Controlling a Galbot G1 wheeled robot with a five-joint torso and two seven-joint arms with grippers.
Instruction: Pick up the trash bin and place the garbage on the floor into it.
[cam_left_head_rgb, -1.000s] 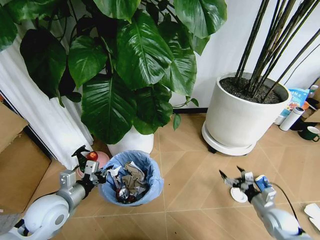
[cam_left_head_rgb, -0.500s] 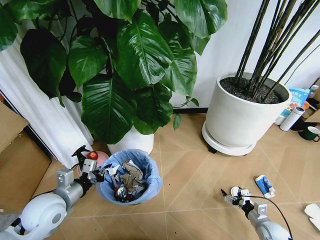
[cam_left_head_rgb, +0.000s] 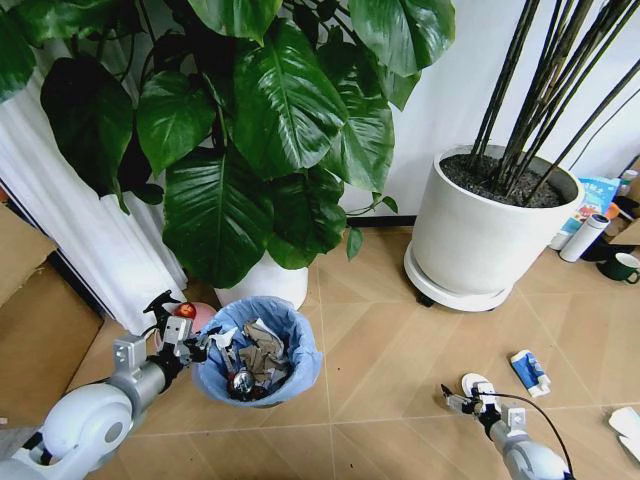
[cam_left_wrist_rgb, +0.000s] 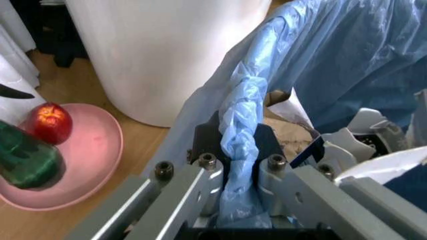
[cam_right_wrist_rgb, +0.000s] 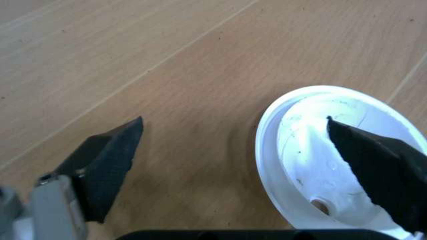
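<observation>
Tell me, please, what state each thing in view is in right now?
trash bin: upright, partly filled, rim clamped by the left hand.
white disc: on the floor, ungrasped.
right hand: open, one finger over the disc.
blue-white packet: lying on the floor.

White disc (cam_right_wrist_rgb: 347, 165) cut by the right wrist view's edge, one fingertip (cam_right_wrist_rgb: 383, 167) covering part, trash bin (cam_left_head_rgb: 258, 352) black wall hidden under blue liner, contents unresolved.

The right tool (cam_right_wrist_rgb: 233, 165), fingers spread, straddles the white disc's (cam_right_wrist_rgb: 320, 150) rim.
</observation>
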